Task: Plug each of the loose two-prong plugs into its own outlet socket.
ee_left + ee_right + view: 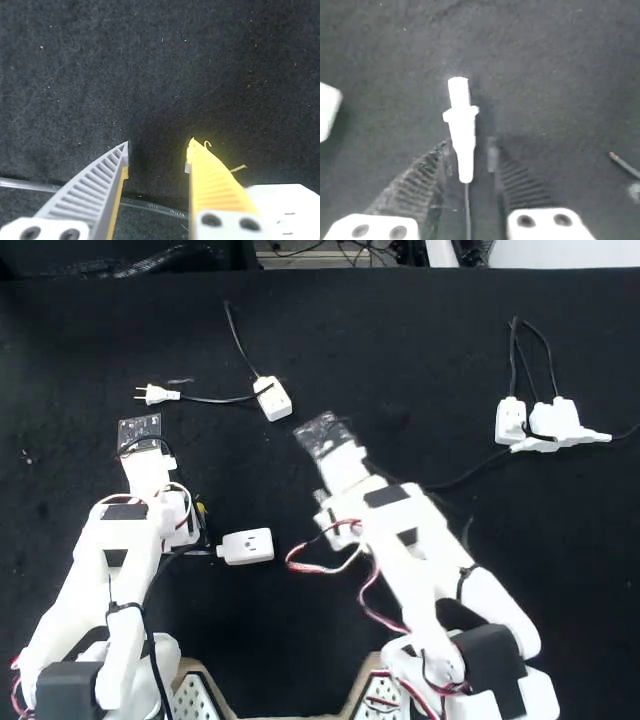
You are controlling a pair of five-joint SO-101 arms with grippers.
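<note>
Black mat (420, 350) | right fingers (415, 185) open around white plug (460, 120) | left fingers (100, 185) spread, empty, socket (246, 546) just beside

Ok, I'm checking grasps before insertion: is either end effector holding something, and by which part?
The right end effector holds nothing; a white plug lies between its open fingers. The left end effector is open, empty.

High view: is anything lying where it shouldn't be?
Yes: a two-prong plug lies loose on the black table, in no socket, its cord running to a white outlet block. A second plug lies between the right end effector's open fingers.
</note>
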